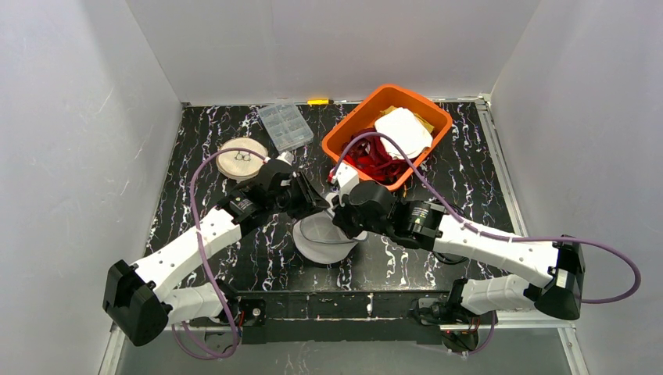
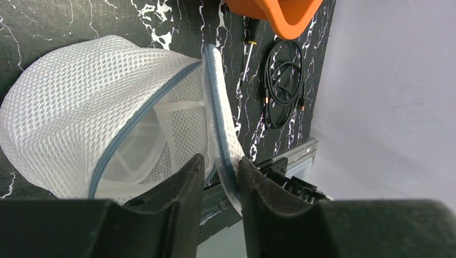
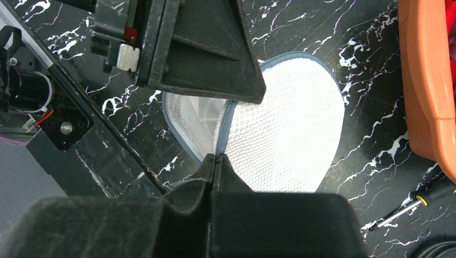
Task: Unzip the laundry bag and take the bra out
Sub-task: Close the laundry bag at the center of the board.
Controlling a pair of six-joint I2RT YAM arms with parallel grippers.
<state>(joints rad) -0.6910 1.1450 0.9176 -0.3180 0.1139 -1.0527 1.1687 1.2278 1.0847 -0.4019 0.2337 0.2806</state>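
Left gripper [image 2: 220,174] is closing on the zippered flap [image 2: 216,123] of the laundry bag [image 2: 75,107]; right gripper [image 3: 215,164] is clamped on its seam. Risk: thin mesh slips free under opposing pull.

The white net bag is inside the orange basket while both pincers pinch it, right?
No. The net bag is held above the black table, outside the orange basket; the top view shows it. Only the right pincer pinches it; the left pincer is still closing.

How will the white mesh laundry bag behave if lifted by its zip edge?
Probably floppy: the flap of the white mesh laundry bag bends up into the left end effector. Likely light: thin open mesh. Its domed body suggests some stiffening, so it may keep shape.
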